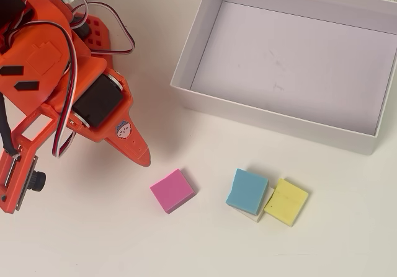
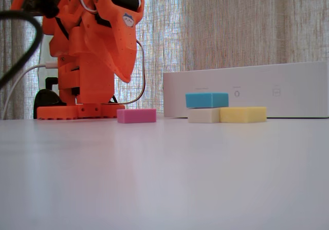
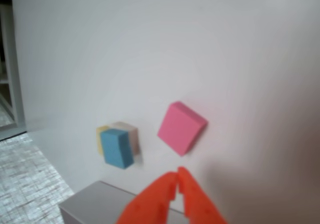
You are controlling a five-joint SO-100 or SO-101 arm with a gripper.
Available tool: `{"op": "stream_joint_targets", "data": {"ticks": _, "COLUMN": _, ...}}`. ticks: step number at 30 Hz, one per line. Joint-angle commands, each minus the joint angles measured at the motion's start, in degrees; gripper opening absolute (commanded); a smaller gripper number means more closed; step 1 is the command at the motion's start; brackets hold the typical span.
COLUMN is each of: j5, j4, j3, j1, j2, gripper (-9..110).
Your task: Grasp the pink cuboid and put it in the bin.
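Note:
The pink cuboid (image 1: 172, 190) lies flat on the white table, alone, left of the other blocks; it also shows in the fixed view (image 2: 136, 116) and the wrist view (image 3: 181, 128). The bin (image 1: 273, 119) is a large white box at the upper right of the overhead view, with nothing in it; its side wall shows in the fixed view (image 2: 247, 93). My orange gripper (image 1: 144, 159) hangs above the table, up and left of the pink cuboid and apart from it. In the wrist view its tips (image 3: 177, 173) meet, shut on nothing.
A light blue block (image 1: 247, 190) rests on a white block (image 1: 255, 214), with a yellow block (image 1: 286, 201) touching on the right, just in front of the bin. The arm's orange base (image 2: 77, 110) stands at the left.

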Motion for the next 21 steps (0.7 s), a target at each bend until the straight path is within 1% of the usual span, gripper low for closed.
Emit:
{"op": "stream_joint_targets", "data": {"ticks": 1, "j5": -0.3, "j4": 0.2, "j3": -0.4, "j1": -0.9, "j2": 0.3, "gripper": -8}}
{"op": "stream_joint_targets", "data": {"ticks": 17, "j5": -0.5, "j4": 0.2, "j3": -0.4, "j1": -1.1, "j2": 0.3, "gripper": -8}}
{"op": "stream_joint_targets", "data": {"ticks": 18, "j5": -0.5, "j4": 0.2, "j3": -0.4, "j1": -1.1, "j2": 0.3, "gripper": -7}}
{"op": "stream_joint_targets", "data": {"ticks": 19, "j5": -0.5, "j4": 0.0, "j3": -0.4, "j1": -1.0, "j2": 0.1, "gripper": 0}}
{"op": "stream_joint_targets", "data": {"ticks": 21, "j5": 0.3, "j4": -4.0, "j3": -1.7, "j1": -1.1, "j2": -3.3, "gripper": 9}}
